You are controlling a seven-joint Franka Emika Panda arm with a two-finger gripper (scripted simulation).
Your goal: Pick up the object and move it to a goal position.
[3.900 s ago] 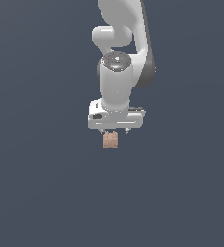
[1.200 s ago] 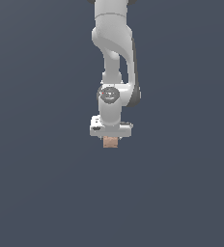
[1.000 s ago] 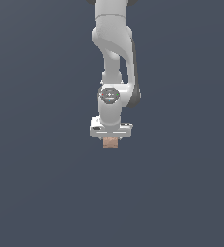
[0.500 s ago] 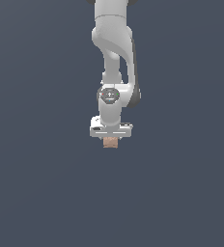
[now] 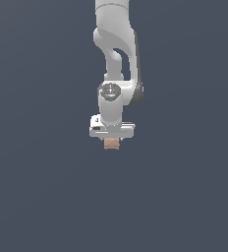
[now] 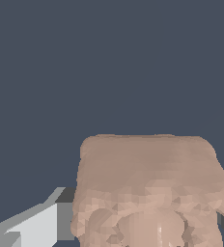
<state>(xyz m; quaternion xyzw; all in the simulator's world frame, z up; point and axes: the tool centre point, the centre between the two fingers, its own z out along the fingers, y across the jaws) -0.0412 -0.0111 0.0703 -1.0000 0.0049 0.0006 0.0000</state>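
The object is a small tan-brown block that hangs just below the white gripper in the exterior view. The gripper points straight down from the white arm and is shut on the block, which sticks out under the fingers. In the wrist view the block fills the near field, mottled and lumpy, with one grey-white finger beside it. The fingertips themselves are mostly hidden by the hand in the exterior view.
Only a flat, uniform dark grey-blue background surrounds the arm in both views. No marker, container or other object shows.
Since 3.9 s ago the arm has straightened and the hand with the block has shifted slightly toward the exterior view's left. Over the last second the wrist and gripper have risen slightly.
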